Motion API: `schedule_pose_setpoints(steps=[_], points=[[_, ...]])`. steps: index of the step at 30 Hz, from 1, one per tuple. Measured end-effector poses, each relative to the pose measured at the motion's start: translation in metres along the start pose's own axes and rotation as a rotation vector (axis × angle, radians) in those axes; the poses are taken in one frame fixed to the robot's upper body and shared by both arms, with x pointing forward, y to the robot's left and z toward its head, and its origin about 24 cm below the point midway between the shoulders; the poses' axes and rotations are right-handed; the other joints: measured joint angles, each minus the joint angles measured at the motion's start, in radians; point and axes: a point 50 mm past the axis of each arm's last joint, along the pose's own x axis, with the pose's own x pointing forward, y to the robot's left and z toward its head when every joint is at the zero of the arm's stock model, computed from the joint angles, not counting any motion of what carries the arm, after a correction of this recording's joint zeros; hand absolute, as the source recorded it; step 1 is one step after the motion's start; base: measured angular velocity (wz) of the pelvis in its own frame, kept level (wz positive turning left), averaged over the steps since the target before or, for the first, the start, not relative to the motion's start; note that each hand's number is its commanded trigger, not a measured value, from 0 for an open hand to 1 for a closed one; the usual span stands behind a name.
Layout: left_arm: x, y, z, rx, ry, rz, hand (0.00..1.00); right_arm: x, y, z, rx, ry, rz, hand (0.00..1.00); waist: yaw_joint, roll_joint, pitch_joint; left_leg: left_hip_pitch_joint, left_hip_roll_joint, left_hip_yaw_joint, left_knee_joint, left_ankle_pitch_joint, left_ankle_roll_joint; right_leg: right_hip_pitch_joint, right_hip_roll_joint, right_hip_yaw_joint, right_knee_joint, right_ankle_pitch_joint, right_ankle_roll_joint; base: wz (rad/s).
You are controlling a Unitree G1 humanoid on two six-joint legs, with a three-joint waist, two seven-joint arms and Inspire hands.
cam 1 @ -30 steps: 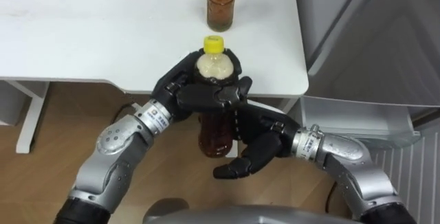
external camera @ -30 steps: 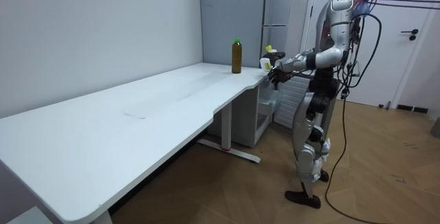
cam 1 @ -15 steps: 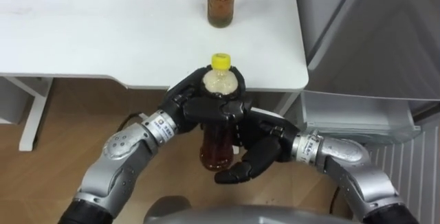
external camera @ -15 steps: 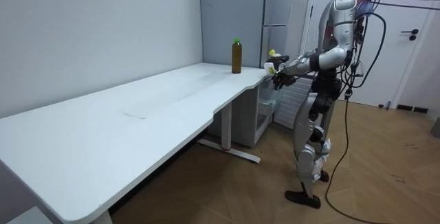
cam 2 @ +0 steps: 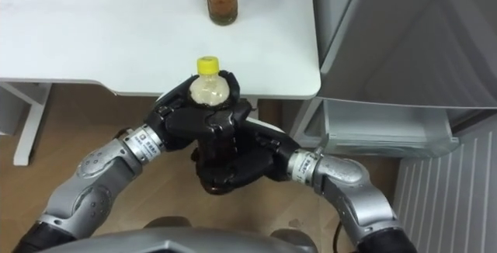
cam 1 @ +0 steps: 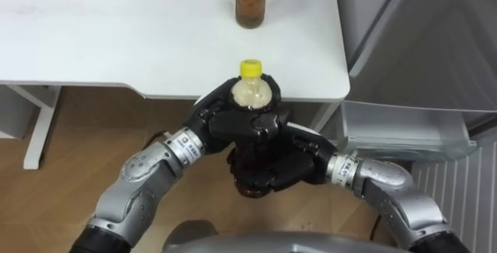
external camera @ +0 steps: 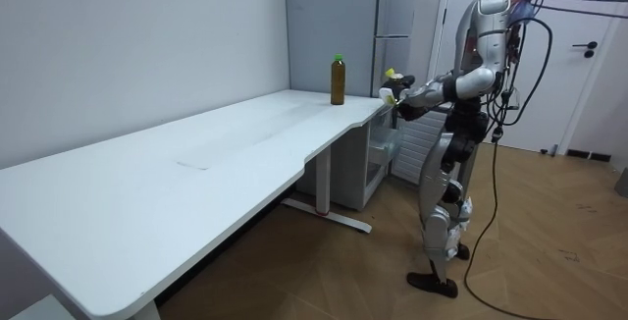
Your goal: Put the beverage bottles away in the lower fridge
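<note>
Tight round the yellow-capped bottle (cam 1: 251, 95): left hand (cam 1: 231, 121) high, right hand (cam 1: 281, 169) low

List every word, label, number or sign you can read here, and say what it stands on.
No text can be read.
Yellow-capped bottle, held with the fingers of the left hand and right hand curled round it: no legible label.
Second bottle on the white table: label too blurred to read.
Band on the left wrist: print too small to read.
</note>
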Motion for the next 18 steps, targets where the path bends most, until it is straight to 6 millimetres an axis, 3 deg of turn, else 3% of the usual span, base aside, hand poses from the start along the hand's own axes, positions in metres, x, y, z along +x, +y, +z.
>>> schedule_pose_setpoints(steps=[1,2,3,4,5,18], points=[[0.001,-0.0014,-0.0008,-0.012,-0.004,-0.005,1.0,0.0011,0.0006,-0.0004,0.002,0.0,-0.008,1.0,0.002,0.0,0.0,0.0,0.0,0.0,0.0,0.0,0.0,0.0,0.0,0.0,0.0,0.0,0.0,0.0],[0.0016,-0.0019,-0.0011,-0.015,-0.005,-0.006,0.83,0.0015,0.0009,-0.0005,0.002,0.0,-0.009,1.0,0.002,0.0,0.0,0.0,0.0,0.0,0.0,0.0,0.0,0.0,0.0,0.0,0.0,0.0,0.0,0.0],[0.0016,-0.0017,-0.0016,-0.016,-0.003,-0.005,0.53,0.0019,0.0011,-0.001,0.002,0.003,-0.013,1.0,0.001,0.0,-0.0001,0.001,0.0,0.0,0.001,0.0,0.0,0.001,0.0,-0.002,0.0,0.0,0.0,0.0],[0.0016,-0.0017,-0.0018,-0.016,-0.002,-0.005,0.15,0.0021,0.0012,-0.0012,0.002,0.004,-0.013,1.0,-0.001,0.0,0.0,0.001,0.0,0.0,0.001,0.0,0.0,0.001,0.0,-0.002,0.001,0.0,0.0,0.0],[0.0014,-0.0014,-0.002,-0.017,-0.001,-0.004,0.0,0.0024,0.0015,-0.0015,0.002,0.005,-0.012,1.0,-0.002,0.0,0.0002,-0.001,0.0,-0.002,0.003,0.0,0.0,0.0,0.0,-0.004,0.001,0.0,0.0,0.04],[0.0021,-0.0004,0.0034,-0.06,-0.047,0.004,0.0,0.0027,0.0007,0.0014,0.003,-0.021,-0.02,1.0,-0.01,0.002,0.0001,-0.02,0.0,-0.014,0.013,-0.001,0.001,-0.003,0.0,-0.011,0.014,0.0,0.0,0.02]])
